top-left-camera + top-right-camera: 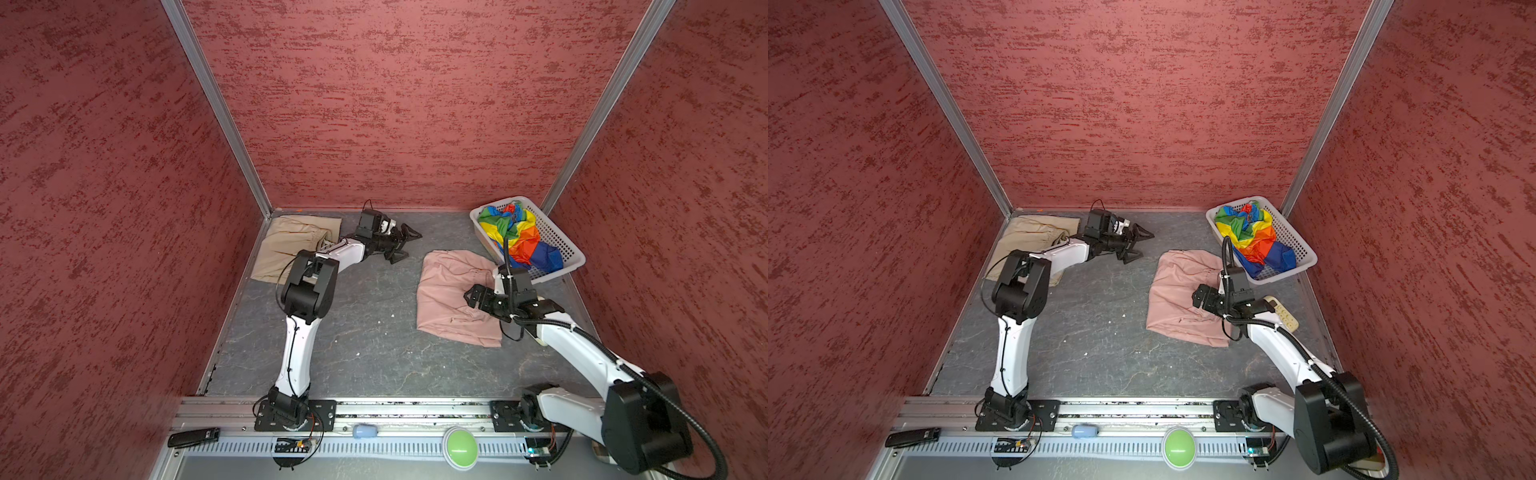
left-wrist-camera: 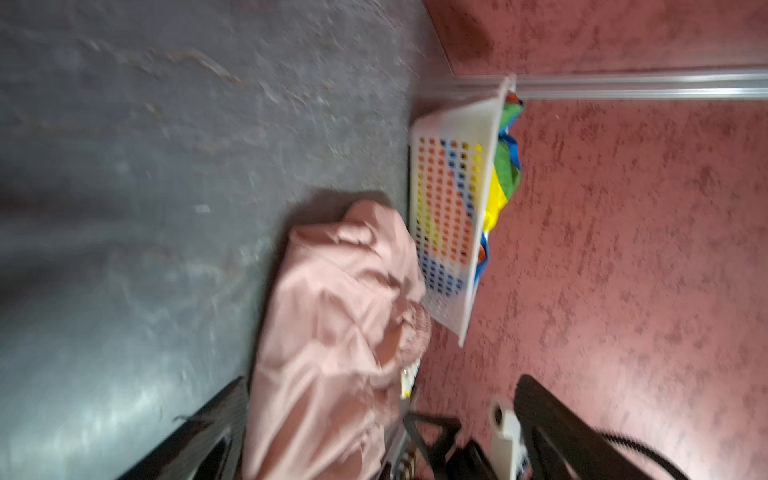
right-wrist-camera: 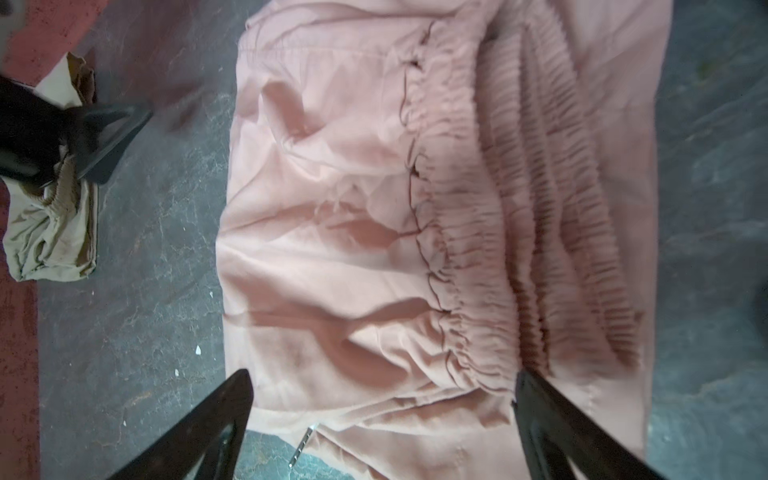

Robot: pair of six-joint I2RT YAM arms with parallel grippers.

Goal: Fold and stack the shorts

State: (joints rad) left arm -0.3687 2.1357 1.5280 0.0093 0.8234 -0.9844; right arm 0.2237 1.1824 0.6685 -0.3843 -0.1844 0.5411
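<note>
Currently: both grippers empty, pink pair up for folding

Right gripper [image 3: 384, 374] hangs over the pink shorts [image 1: 444, 295] with its jaws spread wide and nothing between them. In the right wrist view the two fingers straddle the gathered waistband. Looks like a line-up for a pinch on the waist edge, though I cannot tell whether the tips touch the cloth.

The pink pair lies on the grey table [image 1: 365, 332], right of centre and just beside the white basket [image 1: 573, 259]. It is rumpled, with the waistband doubled over onto the legs, so I judge it half-folded at best. It probably sits there because that is open floor next to the basket.

Left gripper [image 1: 409, 248] is also released, jaws apart and holding nothing. It sits over bare table near the back wall, between the beige shorts [image 1: 291, 245] and the pink pair. It is pointed toward the pink side, likely to help with the fold.

The beige pair sits flat in the far left corner, well apart from the others. It reads as folded and parked as the base of the stack.

The rainbow shorts [image 1: 515, 237] are crumpled inside the basket, not yet handled.

Task is roughly a third done by my read
</note>
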